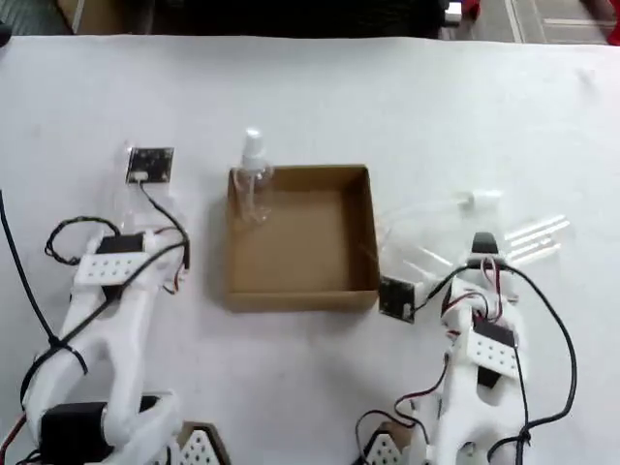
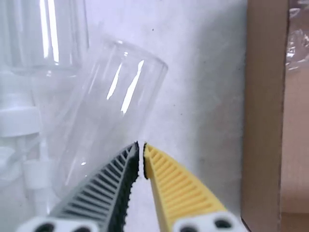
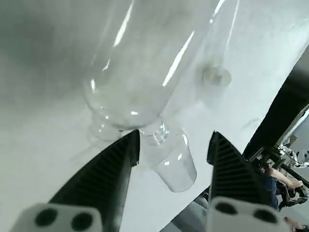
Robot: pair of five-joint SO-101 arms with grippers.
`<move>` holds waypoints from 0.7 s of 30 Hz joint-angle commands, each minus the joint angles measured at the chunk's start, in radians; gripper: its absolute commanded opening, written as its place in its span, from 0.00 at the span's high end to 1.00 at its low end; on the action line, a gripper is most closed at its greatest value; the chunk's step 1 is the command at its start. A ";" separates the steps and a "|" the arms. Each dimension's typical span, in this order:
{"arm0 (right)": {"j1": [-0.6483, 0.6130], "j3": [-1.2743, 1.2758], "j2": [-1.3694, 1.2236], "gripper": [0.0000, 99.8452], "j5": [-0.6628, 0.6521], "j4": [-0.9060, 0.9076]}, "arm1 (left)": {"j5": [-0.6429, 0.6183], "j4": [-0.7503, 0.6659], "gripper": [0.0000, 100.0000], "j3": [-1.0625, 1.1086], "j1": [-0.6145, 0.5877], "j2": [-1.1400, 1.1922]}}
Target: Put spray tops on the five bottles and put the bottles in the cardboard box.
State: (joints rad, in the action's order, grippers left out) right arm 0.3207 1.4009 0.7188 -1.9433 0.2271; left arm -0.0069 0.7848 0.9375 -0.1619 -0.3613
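My left gripper (image 2: 141, 151) is shut with nothing in it, its tips just short of a clear bottle (image 2: 108, 121) lying on the table. A second clear bottle (image 2: 46, 34) and white spray tops (image 2: 19, 121) lie beyond it, and the cardboard box wall (image 2: 265, 111) is alongside. My right gripper (image 3: 174, 145) is open, with the neck of a clear capless bottle (image 3: 140, 63) between its fingers (image 3: 111, 169). In the high view a bottle with a white spray top (image 1: 254, 174) stands at the far left corner of the cardboard box (image 1: 300, 286).
Right of the box lie more clear bottles (image 1: 528, 237) and a loose spray top (image 1: 480, 199), just past the right gripper (image 1: 481, 242). The left arm (image 1: 116, 262) stands left of the box. Cables trail from both arms.
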 commanded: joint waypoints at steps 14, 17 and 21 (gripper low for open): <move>0.070 -0.267 -0.483 0.79 -0.005 -0.183 | -0.005 -0.021 0.98 -0.017 0.012 -0.027; 0.059 -0.270 -0.507 0.80 -0.009 -0.179 | -0.006 -0.021 0.98 -0.017 0.012 -0.027; 0.039 -0.288 -0.545 0.87 -0.003 -0.186 | -0.006 -0.021 0.98 -0.017 0.008 -0.027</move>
State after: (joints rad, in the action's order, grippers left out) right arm 0.3713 1.1600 0.1849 -1.9463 0.0537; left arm -0.0069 0.7848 0.9375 -0.1619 -0.3613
